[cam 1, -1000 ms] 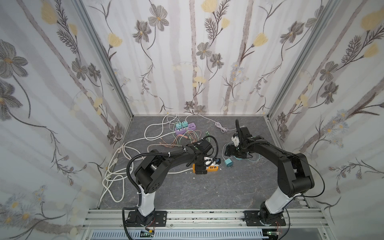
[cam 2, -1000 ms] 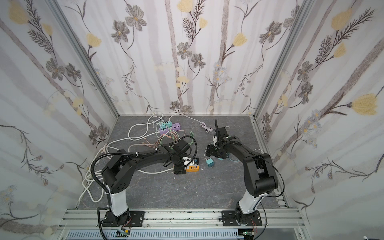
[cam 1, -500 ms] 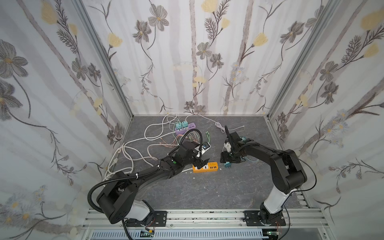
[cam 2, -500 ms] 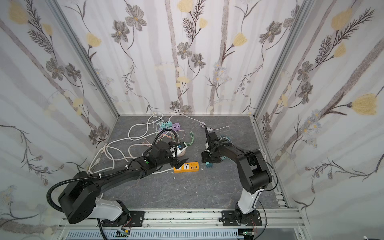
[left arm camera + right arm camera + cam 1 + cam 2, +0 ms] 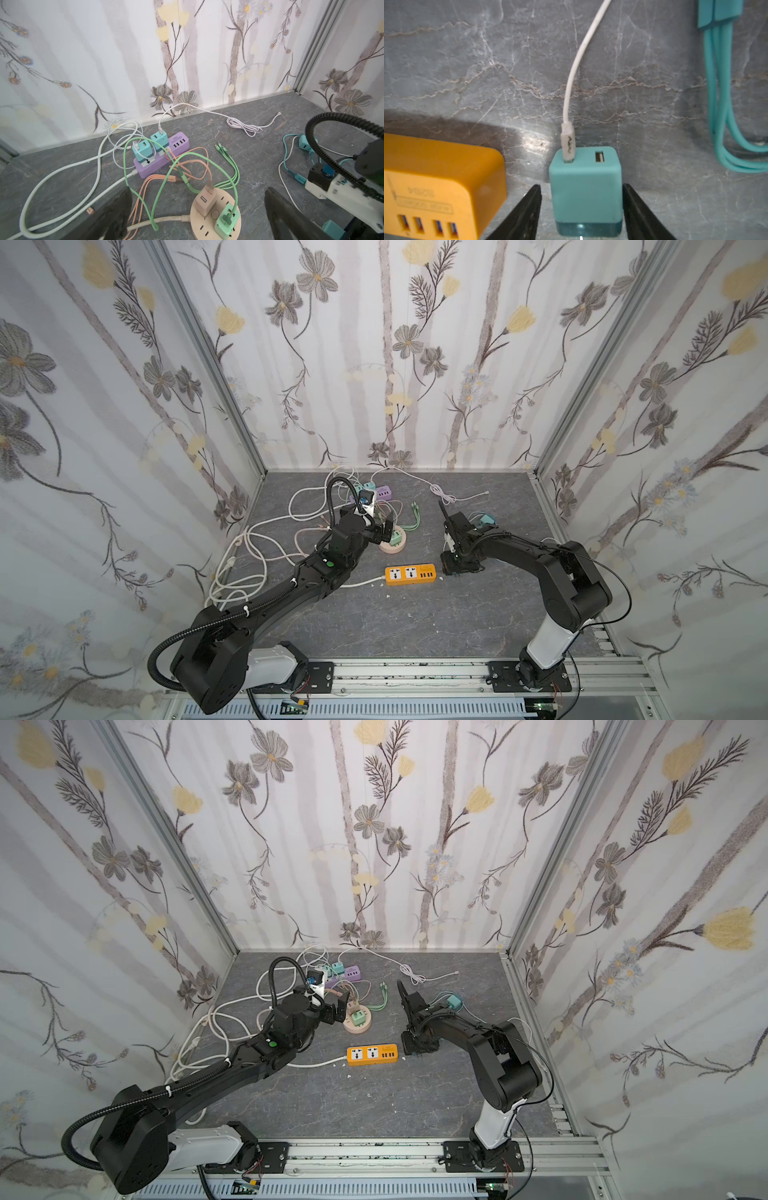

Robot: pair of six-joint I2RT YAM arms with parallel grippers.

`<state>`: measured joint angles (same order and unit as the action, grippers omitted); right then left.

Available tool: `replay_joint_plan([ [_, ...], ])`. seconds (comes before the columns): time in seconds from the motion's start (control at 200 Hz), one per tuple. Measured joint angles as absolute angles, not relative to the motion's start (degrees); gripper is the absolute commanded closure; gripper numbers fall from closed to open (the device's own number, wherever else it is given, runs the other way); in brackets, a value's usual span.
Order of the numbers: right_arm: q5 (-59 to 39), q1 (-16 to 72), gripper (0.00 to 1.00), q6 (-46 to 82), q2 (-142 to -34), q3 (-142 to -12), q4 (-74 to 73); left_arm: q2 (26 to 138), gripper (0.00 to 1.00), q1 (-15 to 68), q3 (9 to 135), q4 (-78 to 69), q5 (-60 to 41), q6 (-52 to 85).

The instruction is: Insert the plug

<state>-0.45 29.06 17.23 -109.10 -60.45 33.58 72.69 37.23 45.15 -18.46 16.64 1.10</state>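
Observation:
The plug (image 5: 585,191) is a teal cube charger with a white cable (image 5: 577,62) in one of its two USB ports. It stands on the grey floor just right of the orange power strip (image 5: 436,176). My right gripper (image 5: 580,187) is open and straddles the plug, with a narrow gap at one finger (image 5: 529,203) and almost none at the other. In both top views the right gripper (image 5: 453,566) covers the plug at the right end of the orange power strip (image 5: 410,574) (image 5: 372,1055). My left gripper (image 5: 382,531) (image 5: 197,190) is wide open and empty above a round tan socket (image 5: 196,224).
A purple strip (image 5: 162,160) with two teal chargers lies near the back wall. Green and orange cables run between it and the round tan socket (image 5: 392,545). White cable loops (image 5: 249,556) lie at the left. Another teal charger (image 5: 484,519) and a teal cable bundle (image 5: 720,104) lie beside the right arm.
The left gripper left the orange strip, moved back over the round socket and opened wide. The right gripper came forward down onto the teal plug, its jaws narrowing around it.

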Motion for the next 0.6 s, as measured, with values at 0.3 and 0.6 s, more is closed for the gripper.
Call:
replay_joint_plan([
  [0.3, 2.1, 30.4, 0.55, 17.0, -109.8, -60.0, 33.4, 69.9, 0.0, 36.0, 46.5, -12.2, 20.3, 4.1],
  [0.6, 4.8, 30.6, 0.7, 15.6, -98.0, -54.2, 28.8, 74.6, 0.0, 32.4, 55.8, 2.8, 21.1, 8.8],
])
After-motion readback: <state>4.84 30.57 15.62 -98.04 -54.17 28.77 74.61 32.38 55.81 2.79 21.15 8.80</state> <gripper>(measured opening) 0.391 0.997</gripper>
